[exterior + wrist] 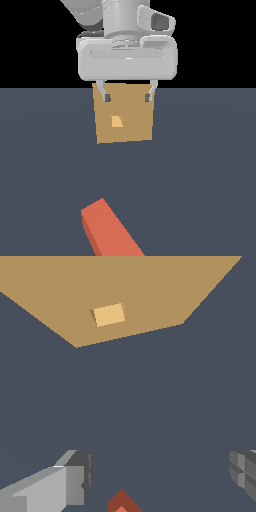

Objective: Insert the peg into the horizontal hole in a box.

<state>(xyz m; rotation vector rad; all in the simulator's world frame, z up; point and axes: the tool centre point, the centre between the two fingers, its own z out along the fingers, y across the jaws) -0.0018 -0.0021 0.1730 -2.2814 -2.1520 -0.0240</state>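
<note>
The tan box (124, 114) stands on the dark floor in the middle of the exterior view, with its lighter squarish hole (117, 121) near the centre of its face. In the wrist view the box (150, 291) and hole (108, 314) also show. The red-orange peg (110, 231) lies on the floor nearer the camera, running off the picture's lower edge; only its tip (121, 503) shows in the wrist view. My gripper (127, 97) hangs open above the floor in front of the box's upper part, nothing between its fingers (75, 481).
The dark grey-blue floor (200, 175) spreads around the box and peg. Nothing else stands on it in view.
</note>
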